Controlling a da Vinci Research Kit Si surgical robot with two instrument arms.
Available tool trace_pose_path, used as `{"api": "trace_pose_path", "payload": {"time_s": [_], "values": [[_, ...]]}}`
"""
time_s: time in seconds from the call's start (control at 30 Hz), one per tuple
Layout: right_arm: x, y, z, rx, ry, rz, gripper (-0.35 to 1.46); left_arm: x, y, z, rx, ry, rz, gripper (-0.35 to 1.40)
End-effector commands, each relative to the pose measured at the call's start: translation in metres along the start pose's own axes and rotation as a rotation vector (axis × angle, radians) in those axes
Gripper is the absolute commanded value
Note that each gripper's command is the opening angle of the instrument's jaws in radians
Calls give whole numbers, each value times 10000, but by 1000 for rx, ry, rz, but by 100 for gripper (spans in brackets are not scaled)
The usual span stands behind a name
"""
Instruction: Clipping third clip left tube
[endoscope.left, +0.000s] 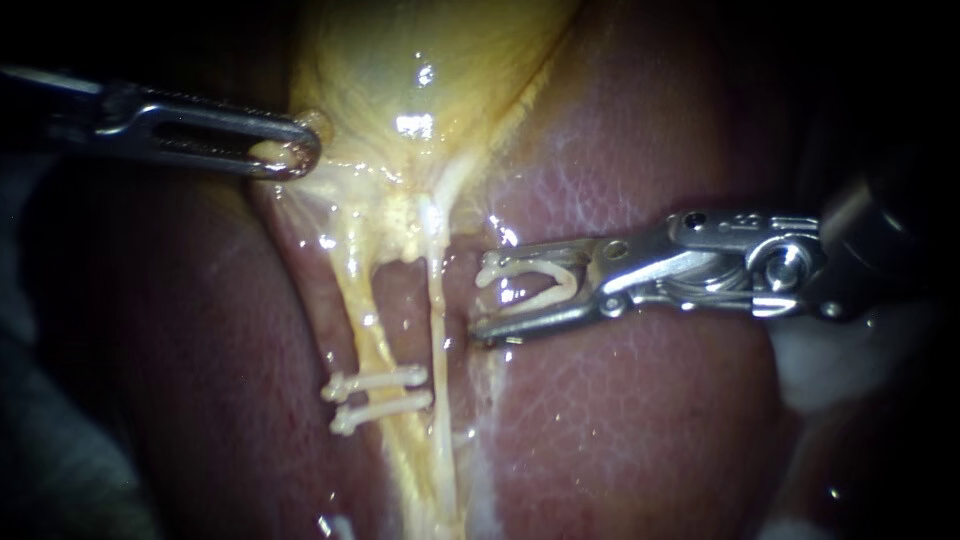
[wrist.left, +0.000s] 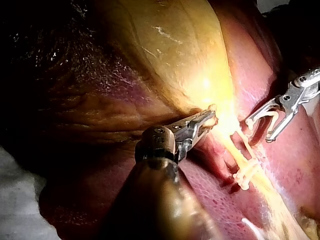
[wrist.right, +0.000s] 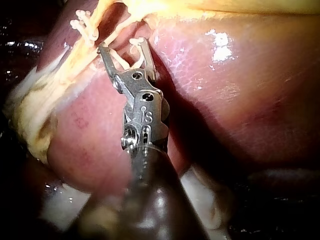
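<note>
The left tube (endoscope.left: 365, 310) runs yellow from the gallbladder (endoscope.left: 420, 60) down over the liver (endoscope.left: 620, 420). It carries two white clips (endoscope.left: 378, 381), one close under the other, also seen past my left instrument's jaws (wrist.left: 245, 175). A thinner right tube (endoscope.left: 437, 300) runs beside it. My right instrument (endoscope.left: 483, 297) holds an open white clip (endoscope.left: 540, 285) in its wide-spread jaws. Its tips sit just right of the thin tube and are not around either tube. My left instrument (endoscope.left: 290, 155) is shut on tissue at the gallbladder's lower edge.
Pale gauze (endoscope.left: 830, 360) lies under my right instrument's shaft. A narrow window of liver shows between the two tubes above the clips. In the right wrist view the clip-holding jaws (wrist.right: 123, 46) point at the tubes, with the two placed clips (wrist.right: 85, 22) off to one side.
</note>
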Motion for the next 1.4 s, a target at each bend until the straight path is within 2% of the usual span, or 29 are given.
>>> {"api": "trace_pose_path", "payload": {"time_s": [0.03,0.13,0.27,0.67,0.83,1.1,1.4], "values": [[-1,0,0,20,15,-6,50,0,0,0,0,0,0,-35],[-1,-1,1,72,46,-26,50,0,0,0,0,0,0,-35],[1,-3,5,123,73,4,50,0,0,0,0,0,0,-35],[9,3,37,223,112,94,50,0,0,0,0,0,0,-35],[4,10,47,231,104,115,50,0,0,0,0,0,0,-35],[-15,29,64,226,95,129,50,0,0,0,0,0,0,-35],[-29,42,75,218,92,132,50,0,0,1,0,0,0,-35]]}}
